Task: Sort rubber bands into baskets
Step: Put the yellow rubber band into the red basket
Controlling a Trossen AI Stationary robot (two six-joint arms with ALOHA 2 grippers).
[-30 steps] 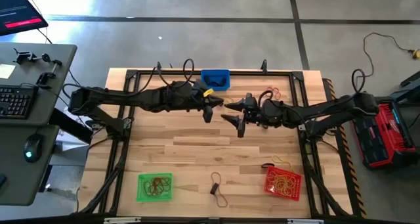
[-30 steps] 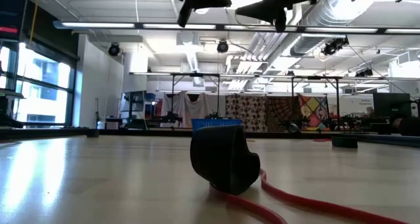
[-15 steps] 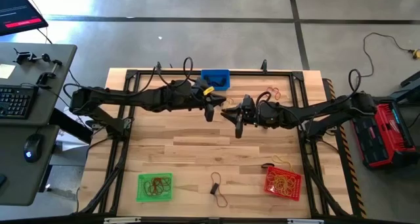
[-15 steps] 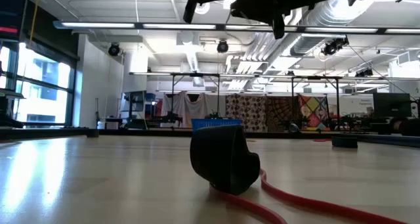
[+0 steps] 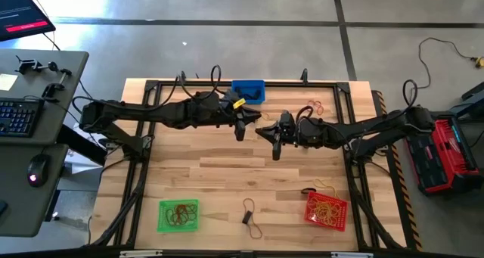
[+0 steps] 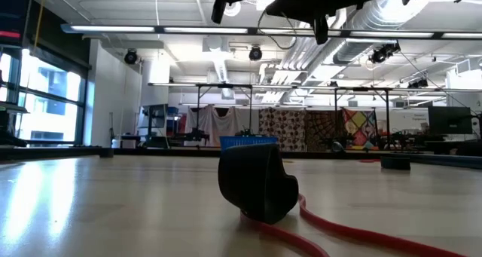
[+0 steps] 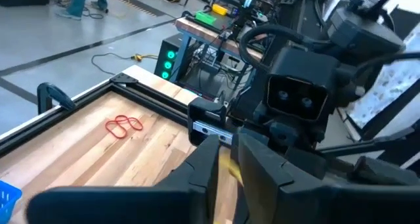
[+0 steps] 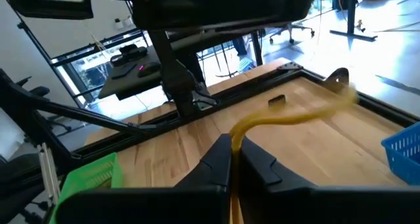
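Both arms meet over the back middle of the desk (image 5: pixel 227 175), just in front of the blue basket (image 5: pixel 248 91). The right tool (image 8: pixel 231 159) is pinched tight on a yellow rubber band (image 8: pixel 295 117) stretching away from it. The left tool (image 7: pixel 226 165) has a narrow gap with yellow showing between its fingers. Green basket (image 5: pixel 178 216) and red basket (image 5: pixel 327 209) sit along the front edge, bands inside.

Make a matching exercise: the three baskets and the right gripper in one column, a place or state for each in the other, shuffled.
Things:
1. blue basket
2. green basket
3. red basket
4. right gripper

Places or states:
A. near edge, on the left arm's side
B. jaws shut on a yellow rubber band
C. far edge, middle
D. near edge, on the right arm's side

Pairs: 1-C, 2-A, 3-D, 4-B
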